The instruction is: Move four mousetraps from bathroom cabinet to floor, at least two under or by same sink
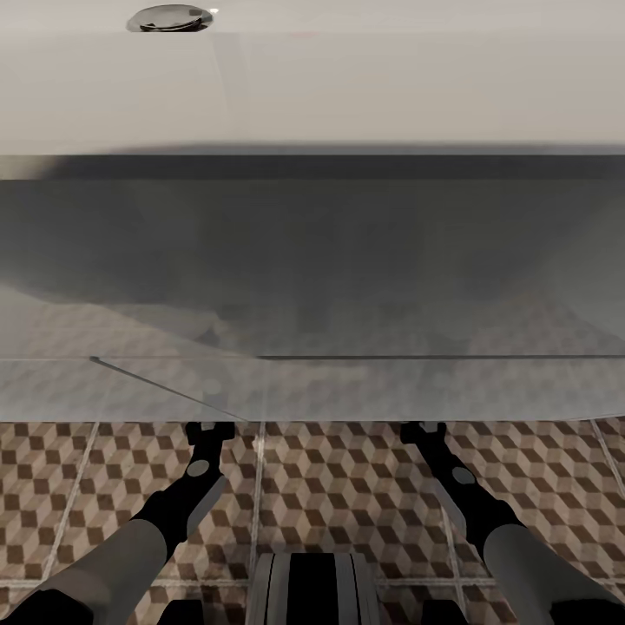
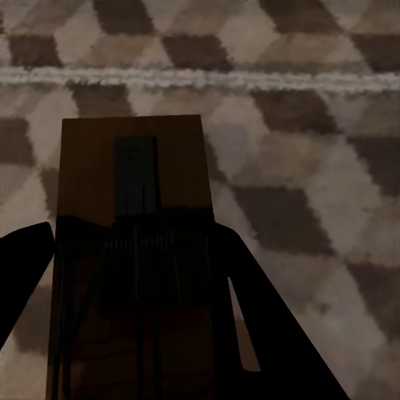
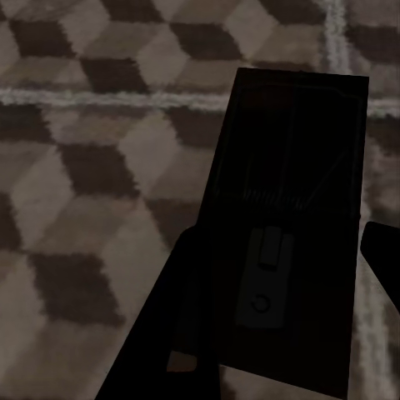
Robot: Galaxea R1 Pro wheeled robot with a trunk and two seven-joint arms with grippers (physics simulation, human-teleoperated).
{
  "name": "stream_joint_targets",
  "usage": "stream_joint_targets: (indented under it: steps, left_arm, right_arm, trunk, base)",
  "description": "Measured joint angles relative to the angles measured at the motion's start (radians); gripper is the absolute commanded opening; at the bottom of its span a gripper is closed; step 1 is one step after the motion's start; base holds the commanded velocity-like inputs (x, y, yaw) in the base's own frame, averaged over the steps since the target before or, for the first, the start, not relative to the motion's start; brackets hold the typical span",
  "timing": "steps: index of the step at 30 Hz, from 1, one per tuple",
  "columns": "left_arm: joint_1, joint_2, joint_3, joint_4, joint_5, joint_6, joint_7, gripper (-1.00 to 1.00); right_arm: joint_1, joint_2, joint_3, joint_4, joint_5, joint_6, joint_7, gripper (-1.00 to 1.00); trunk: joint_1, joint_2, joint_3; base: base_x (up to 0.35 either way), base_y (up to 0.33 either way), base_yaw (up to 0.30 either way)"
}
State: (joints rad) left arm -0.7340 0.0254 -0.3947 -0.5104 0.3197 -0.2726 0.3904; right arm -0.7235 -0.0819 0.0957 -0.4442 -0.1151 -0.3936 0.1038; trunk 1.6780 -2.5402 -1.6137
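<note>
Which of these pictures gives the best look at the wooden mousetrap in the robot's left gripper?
The left wrist view: the mousetrap sits between the left gripper's fingers, brown board and dark spring plain above the tiled floor. The right wrist view shows a second, darker trap. The head view has the sink covering both grippers.

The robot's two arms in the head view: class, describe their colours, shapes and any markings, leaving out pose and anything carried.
Each arm is a rounded light-grey tube that narrows into a black forearm. The left arm and the right arm each carry a small grey disc on the black section. Both end in blocky black wrist hardware at the sink's edge. In the wrist views the fingers appear as plain black wedges. No cables or lettering show.
</note>
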Motion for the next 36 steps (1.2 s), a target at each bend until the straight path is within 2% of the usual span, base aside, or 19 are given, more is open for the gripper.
stream_joint_targets:
  steps: [4, 13, 27, 36]
  left_arm:
    - [0.000, -0.017, 0.000, -0.001, 0.002, 0.000, 0.005, -1.00]
    - [0.001, -0.028, -0.004, -0.002, -0.001, -0.001, 0.004, -1.00]
    - [0.001, -0.027, -0.003, -0.005, -0.002, -0.006, 0.007, -1.00]
    - [0.002, -0.022, 0.001, -0.051, -0.001, -0.008, 0.005, -1.00]
  right_arm:
    - [0.000, 0.000, 0.000, 0.000, 0.000, 0.000, 0.000, -1.00]
    - [0.000, 0.000, 0.000, 0.001, 0.000, -0.001, -0.001, -1.00]
    - [0.000, 0.000, 0.000, 0.001, 0.000, -0.002, -0.002, -1.00]
    - [0.000, 0.000, 0.000, 0.001, 0.000, -0.002, -0.002, -1.00]
  trunk:
    - [0.000, 0.000, 0.000]
    - [0.000, 0.000, 0.000]
    - [0.000, 0.000, 0.000]
    - [0.000, 0.000, 0.000]
  base:
    - [0.000, 0.000, 0.000]
    - [-0.141, 0.000, 0.000]
    - [-0.029, 0.000, 0.000]
    - [0.003, -0.002, 0.000]
